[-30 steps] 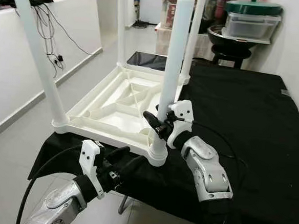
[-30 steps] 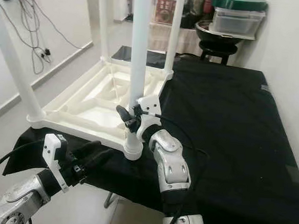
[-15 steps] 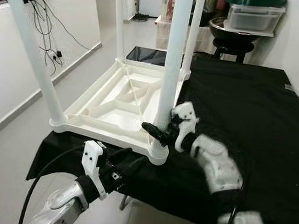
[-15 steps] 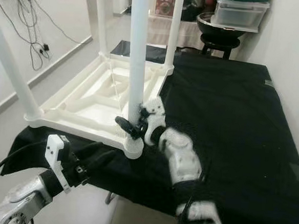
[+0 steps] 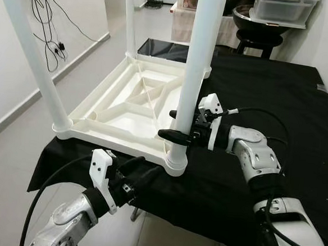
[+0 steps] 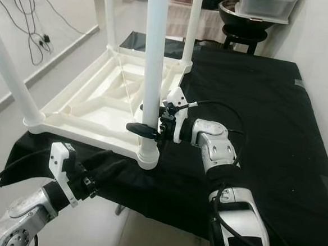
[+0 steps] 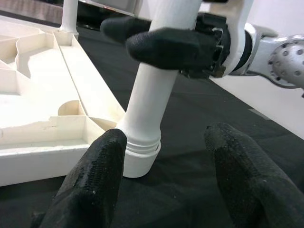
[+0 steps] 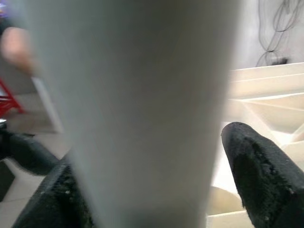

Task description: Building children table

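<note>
A white children's table (image 5: pixel 126 106) lies upside down on the black-covered worktop (image 5: pixel 279 86), its legs pointing up. My right gripper (image 5: pixel 174 125) is shut on the near right leg (image 5: pixel 199 58), low down just above its collar (image 5: pixel 176 163), with one black finger in front and one behind. In the right wrist view the leg (image 8: pixel 142 104) sits between the fingers (image 8: pixel 259 190). My left gripper (image 5: pixel 141 169) is open at the worktop's front edge, just below that corner. In the left wrist view its fingers (image 7: pixel 90 185) stand apart on either side of the leg's base (image 7: pixel 142 142), not touching it.
The upturned table overhangs the worktop's left edge above the floor. Behind stand a black stool (image 5: pixel 259 42) with a bowl and a plastic box, and a dark flat panel (image 5: pixel 163 48) at the worktop's far left corner. Cables (image 5: pixel 44 19) hang on the left wall. The worktop's right half is bare cloth.
The right forearm has swung out to the right, its wrist turning around the leg while still holding it. The camera has tilted down a little. The left gripper stays in place.
</note>
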Tool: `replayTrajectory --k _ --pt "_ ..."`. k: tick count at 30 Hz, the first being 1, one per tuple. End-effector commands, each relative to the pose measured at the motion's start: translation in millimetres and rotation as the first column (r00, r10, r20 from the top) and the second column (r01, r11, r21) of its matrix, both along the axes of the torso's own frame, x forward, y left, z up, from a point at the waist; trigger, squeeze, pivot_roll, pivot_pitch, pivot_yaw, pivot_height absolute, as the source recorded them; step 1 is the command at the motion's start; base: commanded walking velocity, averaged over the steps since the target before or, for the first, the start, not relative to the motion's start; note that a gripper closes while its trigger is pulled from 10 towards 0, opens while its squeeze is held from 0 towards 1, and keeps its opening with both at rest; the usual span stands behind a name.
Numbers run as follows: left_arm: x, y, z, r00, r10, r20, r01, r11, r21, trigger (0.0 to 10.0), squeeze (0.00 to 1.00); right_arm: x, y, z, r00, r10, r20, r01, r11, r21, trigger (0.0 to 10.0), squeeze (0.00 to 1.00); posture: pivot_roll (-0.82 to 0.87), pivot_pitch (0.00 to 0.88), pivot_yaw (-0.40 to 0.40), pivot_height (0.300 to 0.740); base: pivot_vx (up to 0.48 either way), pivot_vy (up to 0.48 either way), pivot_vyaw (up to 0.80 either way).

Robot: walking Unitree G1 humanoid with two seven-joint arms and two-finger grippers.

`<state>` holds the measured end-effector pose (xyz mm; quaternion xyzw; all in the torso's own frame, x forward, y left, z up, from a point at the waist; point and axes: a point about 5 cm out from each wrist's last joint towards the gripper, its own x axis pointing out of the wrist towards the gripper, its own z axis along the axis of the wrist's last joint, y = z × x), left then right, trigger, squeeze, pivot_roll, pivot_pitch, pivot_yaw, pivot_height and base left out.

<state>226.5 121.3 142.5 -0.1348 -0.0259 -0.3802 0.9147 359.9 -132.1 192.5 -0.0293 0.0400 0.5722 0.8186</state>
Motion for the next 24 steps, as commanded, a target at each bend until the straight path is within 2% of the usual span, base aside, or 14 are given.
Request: replayTrajectory --k 1,2,4,5,13,15,17,18,19,20,21,22,24 --pt "-2.1 0.9 -2.7 1.000 0.001 -0.019 -0.001 1.000 0.006 10.0 0.00 -0.9 -0.4 1.6 0.998 0.054 -0.012 -0.054 0.998 0.022 4.3 0.00 0.03 0.051 -0.016 0.740 0.000 0.000 0.00" --pt "-2.2 0.7 -2.5 1.000 0.001 -0.019 -0.001 1.000 0.007 10.0 0.00 -1.7 -0.8 3.0 0.997 0.078 -0.017 -0.078 0.996 0.035 0.9 0.00 0.04 0.053 -0.016 0.740 0.000 0.000 0.00" --pt "-2.2 0.7 -2.5 1.000 0.001 -0.019 -0.001 1.000 0.007 10.0 0.00 -1.7 -0.8 3.0 0.997 0.078 -0.017 -0.078 0.996 0.035 0.9 0.00 0.04 0.053 -0.016 0.740 0.000 0.000 0.00" --pt "-2.3 0.6 -2.5 1.000 0.002 -0.019 -0.002 1.000 0.007 10.0 0.00 -2.3 -1.7 3.8 0.995 0.099 -0.018 -0.098 0.994 0.041 0.0 0.00 0.04 0.053 -0.016 0.740 0.000 0.000 0.00" --pt "-2.3 -0.7 -2.0 1.000 0.002 -0.018 -0.002 1.000 0.004 10.0 0.00 -4.5 -7.3 3.6 0.993 0.117 -0.009 -0.116 0.992 0.038 0.0 0.00 0.02 0.061 -0.017 0.740 0.000 0.000 0.00" --pt "-2.8 -0.7 -1.5 1.000 0.002 -0.017 -0.002 1.000 0.002 10.0 0.00 -5.1 -10.4 -0.8 0.999 0.038 0.014 -0.039 0.999 0.024 0.0 0.00 0.01 0.067 -0.019 0.740 0.000 0.000 0.00" --pt "-2.8 -0.7 -1.5 1.000 0.002 -0.017 -0.002 1.000 0.002 10.0 0.00 -5.1 -10.4 -0.8 0.999 0.038 0.014 -0.039 0.999 0.024 0.0 0.00 0.01 0.067 -0.019 0.740 0.000 0.000 0.00" --pt "-3.0 -0.1 -1.2 1.000 0.002 -0.017 -0.002 1.000 0.002 10.0 0.00 -7.1 -9.1 -9.0 0.999 -0.050 0.015 0.050 0.999 0.002 0.0 0.00 0.01 0.074 -0.026 0.740 0.000 0.000 0.00" --pt "-3.0 -0.1 -1.2 1.000 0.002 -0.017 -0.002 1.000 0.002 10.0 0.00 -7.1 -9.1 -9.0 0.999 -0.050 0.015 0.050 0.999 0.002 0.0 0.00 0.01 0.074 -0.026 0.740 0.000 0.000 0.00" --pt "-3.6 0.6 -0.9 1.000 0.004 -0.016 -0.004 1.000 0.004 10.0 0.00 -12.5 -3.1 -20.6 0.979 -0.203 0.024 0.203 0.979 -0.008 0.0 0.00 0.02 0.077 -0.039 0.740 0.000 0.000 0.00" --pt "-3.6 0.6 -0.9 1.000 0.004 -0.016 -0.004 1.000 0.004 10.0 0.00 -12.5 -3.1 -20.6 0.979 -0.203 0.024 0.203 0.979 -0.008 0.0 0.00 0.02 0.077 -0.039 0.740 0.000 0.000 0.00" --pt "-4.2 1.3 -1.0 1.000 0.005 -0.015 -0.005 1.000 0.006 10.0 0.00 -17.2 3.6 -30.6 0.914 -0.406 0.005 0.406 0.914 0.010 0.0 0.00 0.02 0.077 -0.048 0.740 0.000 0.000 0.00" --pt "-4.2 1.3 -1.0 1.000 0.005 -0.015 -0.005 1.000 0.006 10.0 0.00 -17.2 3.6 -30.6 0.914 -0.406 0.005 0.406 0.914 0.010 0.0 0.00 0.02 0.077 -0.048 0.740 0.000 0.000 0.00"
